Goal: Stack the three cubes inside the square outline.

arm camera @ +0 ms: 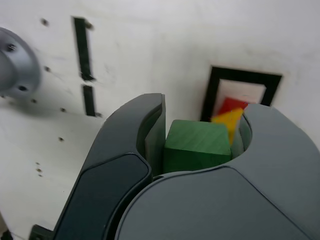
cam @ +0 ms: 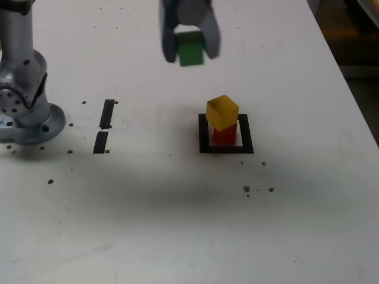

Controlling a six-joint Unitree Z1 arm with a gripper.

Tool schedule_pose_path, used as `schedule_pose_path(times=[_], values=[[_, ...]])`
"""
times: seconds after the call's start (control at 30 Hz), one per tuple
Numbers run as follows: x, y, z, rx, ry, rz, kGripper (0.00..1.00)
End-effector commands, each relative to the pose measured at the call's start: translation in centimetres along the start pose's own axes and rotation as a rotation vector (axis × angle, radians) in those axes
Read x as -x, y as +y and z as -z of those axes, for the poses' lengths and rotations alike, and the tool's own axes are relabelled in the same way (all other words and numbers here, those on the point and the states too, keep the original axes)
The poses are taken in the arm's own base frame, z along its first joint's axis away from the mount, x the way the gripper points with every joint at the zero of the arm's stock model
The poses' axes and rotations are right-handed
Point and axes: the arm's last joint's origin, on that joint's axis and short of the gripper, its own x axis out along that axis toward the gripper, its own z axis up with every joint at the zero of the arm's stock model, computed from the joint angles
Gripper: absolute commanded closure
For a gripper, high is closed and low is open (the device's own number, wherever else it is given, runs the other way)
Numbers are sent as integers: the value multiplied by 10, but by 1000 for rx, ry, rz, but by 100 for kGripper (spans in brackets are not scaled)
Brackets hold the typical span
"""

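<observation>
The green cube (cam: pixel 190 48) is pinched between the two jaws of the tool (cam: pixel 190 41), which is seen raised clear of the white table (cam: pixel 177 225) in the exterior view. In the wrist view the green cube (arm camera: pixel 196 145) is seen pressed on both sides by the dark fingers (arm camera: pixel 152 132) of the tool (arm camera: pixel 200 137), with its top face and one side face exposed between them.

Below the tool and off toward the exterior view's right, the square outline (cam: pixel 225 149) is found lying flat on the table. Inside it the red cube (cam: pixel 224 135) is set on the pale centre, and the yellow cube (cam: pixel 222 112) is stacked on top of it, turned somewhat out of line with the red one. The stack is well apart from the tool and is not touched by it. In the wrist view the yellow cube (arm camera: pixel 228 120) and the red cube (arm camera: pixel 231 104) are glimpsed just beyond the held cube, within the square outline (arm camera: pixel 214 90), partly hidden by the right-hand jaw.

Farther from the tool, toward the exterior view's left, two short black strips (cam: pixel 105 125) are laid end to end on the table, and beyond them the arm's grey base (cam: pixel 26 112) is seen. Small dark specks (cam: pixel 247 189) are scattered over the table.
</observation>
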Motion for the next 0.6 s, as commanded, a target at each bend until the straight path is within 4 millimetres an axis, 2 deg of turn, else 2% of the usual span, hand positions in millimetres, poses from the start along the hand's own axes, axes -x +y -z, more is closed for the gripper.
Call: schedule_pose_path(times=[0.0,0.1,0.2,0.57], values=[[-2,-14,-11,-17,10,6,82],[-7,-31,-25,-33,18,10,82],[-12,-38,-33,-39,29,8,82],[-31,-37,-47,-39,78,-12,82]])
